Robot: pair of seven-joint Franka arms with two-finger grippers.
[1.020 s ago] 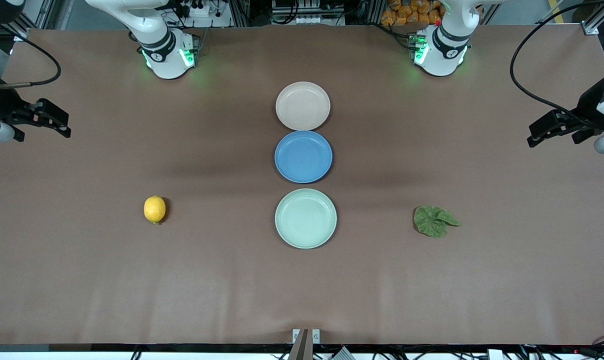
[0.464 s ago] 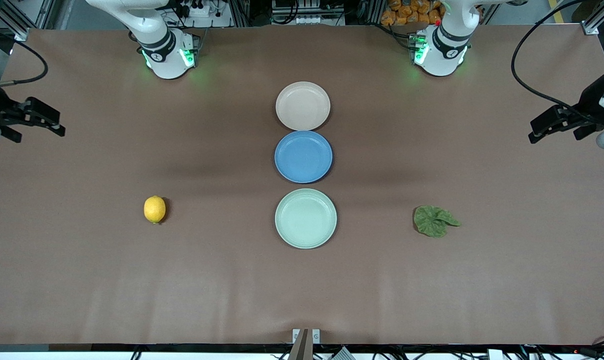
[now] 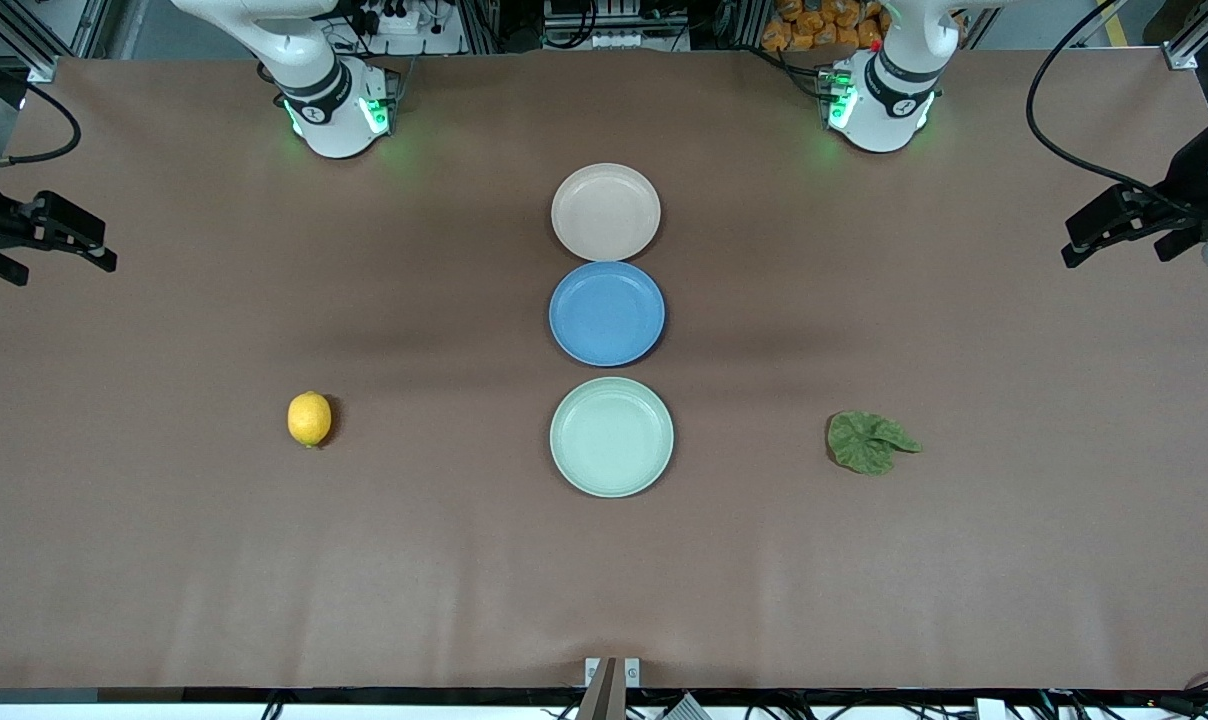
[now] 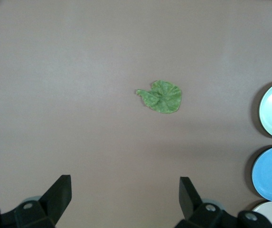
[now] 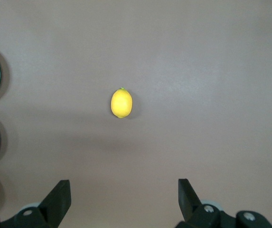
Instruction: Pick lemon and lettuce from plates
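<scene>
Left end effector [image 3: 1099,228] and right end effector [image 3: 74,235] raised over their table ends, fingers spread wide, empty.

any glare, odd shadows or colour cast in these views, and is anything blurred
Front view: green light from the arm bases tints the table near them; soft dark bands cross it beside the blue plate; the lemon casts a small shadow. Left wrist view: the lettuce is sharp under even light. Right wrist view: a faint shadow band lies near the lemon.

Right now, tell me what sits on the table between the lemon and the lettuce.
In the front view, only the mint green plate lies between the lemon and the lettuce; the rest of that stretch is bare table.
</scene>
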